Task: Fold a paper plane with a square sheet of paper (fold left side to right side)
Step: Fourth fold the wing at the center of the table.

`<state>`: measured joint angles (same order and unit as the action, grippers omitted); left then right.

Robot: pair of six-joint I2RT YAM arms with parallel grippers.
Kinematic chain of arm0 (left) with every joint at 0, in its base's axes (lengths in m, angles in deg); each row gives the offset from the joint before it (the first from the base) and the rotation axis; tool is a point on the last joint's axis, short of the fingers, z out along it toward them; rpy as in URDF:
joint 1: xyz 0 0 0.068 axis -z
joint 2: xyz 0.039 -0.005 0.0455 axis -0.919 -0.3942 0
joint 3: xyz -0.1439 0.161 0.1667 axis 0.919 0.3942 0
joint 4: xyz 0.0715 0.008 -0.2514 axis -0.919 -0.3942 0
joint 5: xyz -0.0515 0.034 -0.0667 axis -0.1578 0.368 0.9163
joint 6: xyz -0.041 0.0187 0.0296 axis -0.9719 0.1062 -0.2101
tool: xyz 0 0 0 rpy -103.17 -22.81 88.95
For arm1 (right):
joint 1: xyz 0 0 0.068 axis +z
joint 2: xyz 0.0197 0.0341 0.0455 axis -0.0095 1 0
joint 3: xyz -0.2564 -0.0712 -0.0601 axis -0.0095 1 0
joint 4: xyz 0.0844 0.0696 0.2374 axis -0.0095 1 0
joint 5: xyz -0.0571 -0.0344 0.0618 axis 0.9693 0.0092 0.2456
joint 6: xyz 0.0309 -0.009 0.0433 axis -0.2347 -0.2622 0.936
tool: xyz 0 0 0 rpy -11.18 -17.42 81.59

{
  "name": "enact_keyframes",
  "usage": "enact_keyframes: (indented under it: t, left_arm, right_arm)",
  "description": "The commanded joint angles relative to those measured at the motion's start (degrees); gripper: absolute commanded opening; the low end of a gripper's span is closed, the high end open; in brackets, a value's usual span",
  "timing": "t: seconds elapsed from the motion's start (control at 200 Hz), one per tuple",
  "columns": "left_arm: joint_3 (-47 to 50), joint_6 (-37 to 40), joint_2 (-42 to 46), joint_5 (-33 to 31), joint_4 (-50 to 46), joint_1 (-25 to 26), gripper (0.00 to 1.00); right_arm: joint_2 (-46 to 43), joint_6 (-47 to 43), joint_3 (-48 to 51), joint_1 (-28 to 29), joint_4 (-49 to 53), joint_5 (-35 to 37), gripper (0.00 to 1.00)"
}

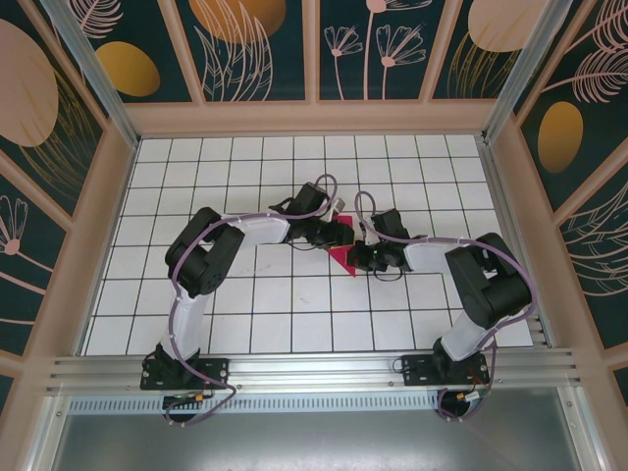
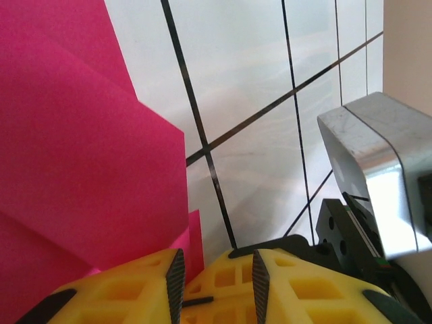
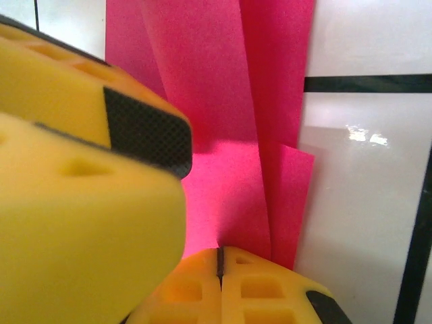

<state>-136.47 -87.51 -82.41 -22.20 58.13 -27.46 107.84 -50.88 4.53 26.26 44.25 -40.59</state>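
Folded pink paper (image 1: 343,258) at the middle of the white grid table (image 1: 255,314), left gripper (image 2: 216,260) over its edge with jaws a little apart, right gripper (image 3: 219,262) closed, the paper directly before its tips.

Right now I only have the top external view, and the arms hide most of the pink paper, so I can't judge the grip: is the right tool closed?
Observer: Yes, the right tool is shut, tips together at the edge of the pink paper; whether it pinches it, I can't tell.
Operator: And the other one?
Observer: The left tool is nearly shut, with nothing in its gap; the paper lies beside it.
Operator: Any folds showing?
Observer: Yes, several overlapping layers with straight edges.
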Motion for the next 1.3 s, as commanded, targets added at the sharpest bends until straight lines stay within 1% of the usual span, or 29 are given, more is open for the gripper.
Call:
enact_keyframes:
  t: [0.0,0.21,0.305,0.44,0.621,0.731,0.841,1.061,1.226,1.296]
  left_arm:
    - [-1.98,0.26,-2.34,-0.56,-0.52,0.15,0.36]
    - [-5.26,1.72,-5.15,-5.19,-4.38,0.12,0.36]
    - [-6.12,2.49,-6.01,-8.3,-6.27,-0.13,0.35]
    - [-5.89,3.16,-6.49,-10.62,-6.33,-1.35,0.35]
    - [-5.33,3.92,-7.36,-10.77,-5.13,-4.39,0.35]
    - [-7.35,5.37,-8.36,-10.93,-6.13,-6.7,0.35]
    - [-11.61,7.39,-10.3,-11.27,-8.67,-8.82,0.35]
    - [-21.37,9.74,-15.95,-9.22,-12.63,-11.7,0.36]
    - [-25.95,10.34,-18.99,-8.48,-14.45,-13.65,0.37]
    - [-26.45,10.51,-18.86,-8.57,-14.88,-14.36,0.37]
  right_arm:
    - [3.38,0.42,2.18,0.61,9.52,4.31,0.0]
    - [3.35,-0.02,1.65,0.71,10.98,5.48,0.0]
    - [3.41,-0.29,1.4,0.79,11.88,6.32,0.0]
    - [3.36,-0.55,1.4,0.86,12.64,6.95,0.0]
    - [3.26,-0.55,2.13,0.9,12.5,6.89,0.0]
    - [3.32,-0.46,2.62,0.88,12.47,6.72,0.0]
    - [3.14,-0.46,2.93,0.97,12.41,6.58,0.0]
    - [2.96,-0.29,3.32,1.19,12.32,6.27,0.0]
    - [2.98,-0.29,3.33,1.32,12.34,6.06,0.0]
    - [2.69,-0.29,3.07,1.32,12.15,5.57,0.0]
